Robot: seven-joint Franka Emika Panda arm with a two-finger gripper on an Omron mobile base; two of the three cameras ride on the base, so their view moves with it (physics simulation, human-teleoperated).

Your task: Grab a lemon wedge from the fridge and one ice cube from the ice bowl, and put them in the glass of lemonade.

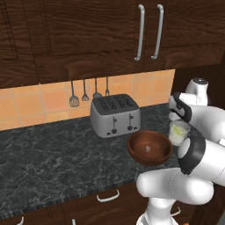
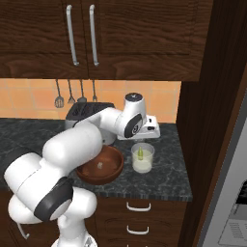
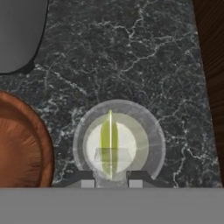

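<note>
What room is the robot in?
Most likely a kitchen: there's a silver toaster on a dark stone counter, cooking utensils hanging on the tiled wall, and wooden cabinets above.

On the bench (image 1: 52, 149), the ice bowl (image 1: 150, 147) sat before the toaster (image 1: 115, 115), the glass of lemonade (image 1: 179, 133) just to its right.

White arm folded, elbow low, forearm reaching up and forward, hand pointing straight down. Gripper (image 3: 111, 180) nearly closed, its fingers (image 3: 86, 179) set close together with an ice cube between them.
</note>
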